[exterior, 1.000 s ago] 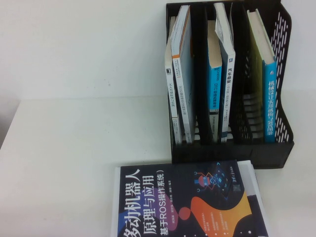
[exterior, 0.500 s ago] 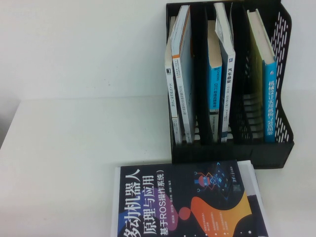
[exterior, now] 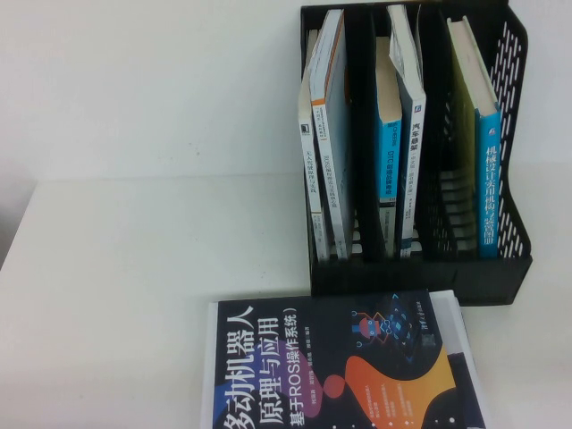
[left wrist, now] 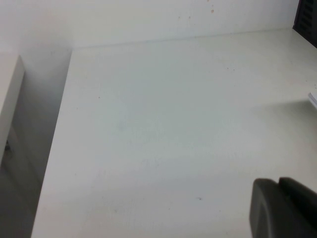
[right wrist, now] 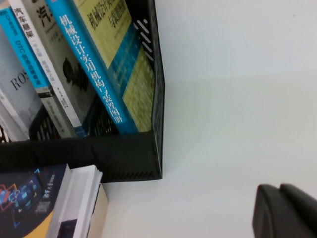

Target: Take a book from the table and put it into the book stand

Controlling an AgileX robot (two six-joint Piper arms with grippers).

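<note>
The black book stand [exterior: 500,268] stands at the back right of the white table [exterior: 134,286]. The white-spined book [exterior: 416,161] with the black title stands upright in its middle compartment, beside a blue-spined book. In the right wrist view its white spine [right wrist: 55,99] and grey cover show inside the stand [right wrist: 129,161]. My left gripper [left wrist: 280,210] hangs shut and empty over bare table on the left. My right gripper [right wrist: 283,213] hangs shut and empty over the table just right of the stand. Neither gripper shows in the high view.
A dark navy book with an orange graphic [exterior: 340,366] lies flat on a stack in front of the stand. The left compartment holds two books [exterior: 326,134]; the right one holds a blue-spined book [exterior: 487,179]. A wall stands behind the table.
</note>
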